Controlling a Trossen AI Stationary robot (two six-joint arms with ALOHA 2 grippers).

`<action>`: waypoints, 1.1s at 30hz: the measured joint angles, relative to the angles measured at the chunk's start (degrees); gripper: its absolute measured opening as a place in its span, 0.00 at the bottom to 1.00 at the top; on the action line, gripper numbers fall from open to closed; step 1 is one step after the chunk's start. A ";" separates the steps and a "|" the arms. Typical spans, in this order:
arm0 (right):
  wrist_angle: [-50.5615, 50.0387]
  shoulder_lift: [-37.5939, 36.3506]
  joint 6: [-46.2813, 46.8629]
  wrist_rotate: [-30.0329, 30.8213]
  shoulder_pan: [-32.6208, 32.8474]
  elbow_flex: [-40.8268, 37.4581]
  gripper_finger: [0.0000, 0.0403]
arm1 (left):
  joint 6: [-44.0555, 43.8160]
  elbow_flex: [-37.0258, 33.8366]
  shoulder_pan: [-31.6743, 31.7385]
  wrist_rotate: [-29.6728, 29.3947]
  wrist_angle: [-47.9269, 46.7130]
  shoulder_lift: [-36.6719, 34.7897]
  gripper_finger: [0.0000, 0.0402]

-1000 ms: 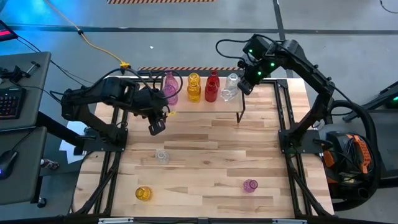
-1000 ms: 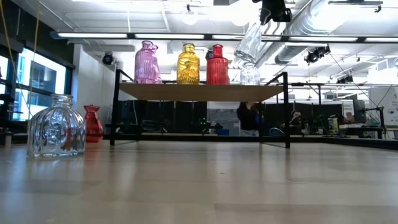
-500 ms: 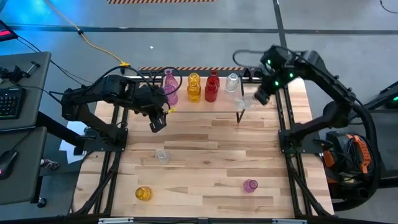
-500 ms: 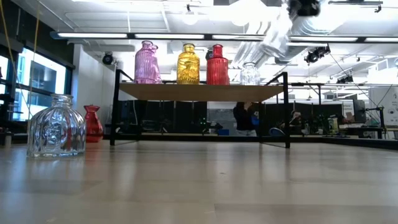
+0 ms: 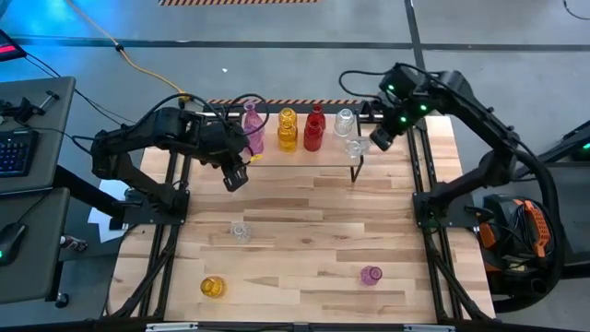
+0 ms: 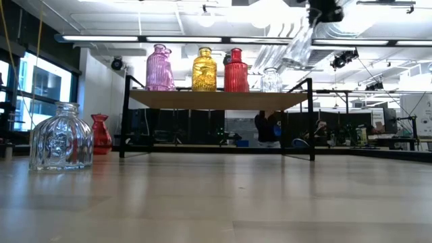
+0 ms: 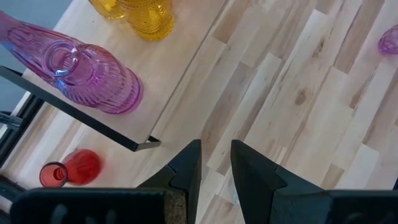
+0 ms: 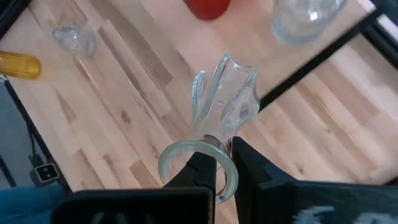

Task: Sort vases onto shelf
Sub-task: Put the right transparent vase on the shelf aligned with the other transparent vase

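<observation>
On the counter I see no words to read. My left claw hangs by the shelf's left end, fingers a little apart, holding nothing. Pink, yellow, red and clear vases stand on the shelf. My right claw is clamped on a clear vase at the right end. The low view shows a red vase behind.

Your butcher-block table carrying the shelf, seven vases upright on its top, a clear vase, yellow vase and pink vase on the tabletop
</observation>
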 joint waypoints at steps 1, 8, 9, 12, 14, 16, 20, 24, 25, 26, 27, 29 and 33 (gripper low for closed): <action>-0.02 1.19 -0.91 -0.23 -0.13 0.96 0.01 | 0.00 0.00 0.00 0.00 0.00 0.00 0.19; -0.09 7.03 -5.26 0.49 -0.24 2.75 0.01 | 0.00 0.00 0.00 0.00 0.00 0.00 0.19; -0.10 7.34 -5.43 0.91 -0.26 2.75 0.01 | 0.00 0.00 0.00 0.00 0.00 0.00 0.19; -0.10 8.34 -6.33 1.54 -0.27 2.75 0.01 | 0.00 0.00 -0.02 0.00 0.00 0.00 0.19; -0.13 8.77 -6.66 2.05 -0.26 2.75 0.01 | 0.00 0.00 -0.02 0.00 0.00 0.00 0.19; -0.13 9.28 -7.54 1.99 -0.26 2.75 0.01 | 0.00 0.00 -0.02 0.00 0.00 0.00 0.19; -0.11 10.61 -8.87 2.59 -0.26 2.75 0.01 | 0.00 0.00 -0.02 -0.70 0.27 0.00 0.19; -0.13 11.56 -9.97 3.61 -0.30 2.75 0.01 | 0.00 0.00 -0.02 -0.85 0.84 0.00 0.19; -0.11 11.67 -10.29 3.61 -0.30 2.75 0.01 | 0.00 0.00 -0.02 -0.86 1.14 0.00 0.19; -0.13 11.72 -10.39 3.61 -0.30 2.75 0.01 | 0.00 0.00 -0.02 -0.86 1.38 0.00 0.19; -0.15 11.72 -10.48 3.62 -0.33 2.75 0.01 | 0.00 0.00 -0.02 -0.87 1.42 0.00 0.19; -0.13 11.87 -11.46 3.95 -0.37 2.75 0.01 | 0.00 0.00 -0.02 -0.86 1.42 0.00 0.19; 0.17 12.03 -11.88 4.05 -0.37 2.75 0.01 | 0.00 0.00 -0.02 -0.87 1.44 0.00 0.19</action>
